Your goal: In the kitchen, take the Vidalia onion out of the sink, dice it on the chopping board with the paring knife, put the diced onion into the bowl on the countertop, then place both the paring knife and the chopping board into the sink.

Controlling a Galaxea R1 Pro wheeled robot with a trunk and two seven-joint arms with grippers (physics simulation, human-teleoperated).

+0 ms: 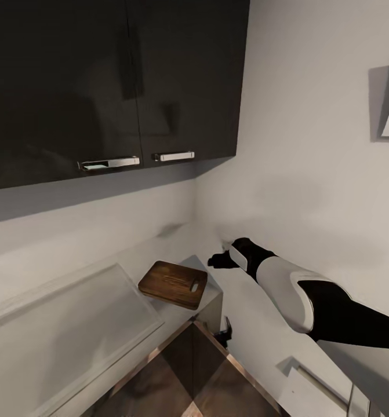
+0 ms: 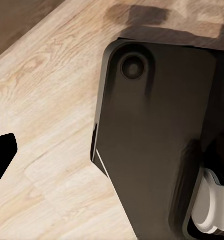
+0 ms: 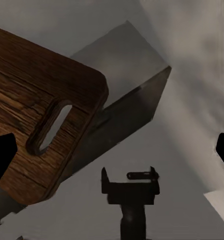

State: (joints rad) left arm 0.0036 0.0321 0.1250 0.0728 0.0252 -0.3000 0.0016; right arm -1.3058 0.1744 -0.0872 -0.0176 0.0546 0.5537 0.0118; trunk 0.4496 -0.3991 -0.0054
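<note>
At the lower right of the head view, the right arm (image 1: 310, 298) extends toward centre frame. Its right gripper (image 1: 220, 260) appears as a dark shape against the wall, beside and above the chopping board (image 1: 173, 283). In the right wrist view both fingertips sit at opposite frame edges, so the fingers are spread wide and hold nothing.

The chopping board lies at centre frame on the end of the countertop (image 1: 101, 324), with its handle slot toward the arm and one corner overhanging the counter edge.

The left wrist view looks down at wooden flooring and a dark part of the robot. One dark fingertip shows at the left edge, so whether the left gripper is spread or closed cannot be told.

The step in hand is judged to be approaching the board. A sound approach lowers the open fingers over the slotted end, squares them to the board edge, and avoids pushing the overhanging corner off the counter.

At the upper left hang dark wall cabinets (image 1: 101, 87).
</note>
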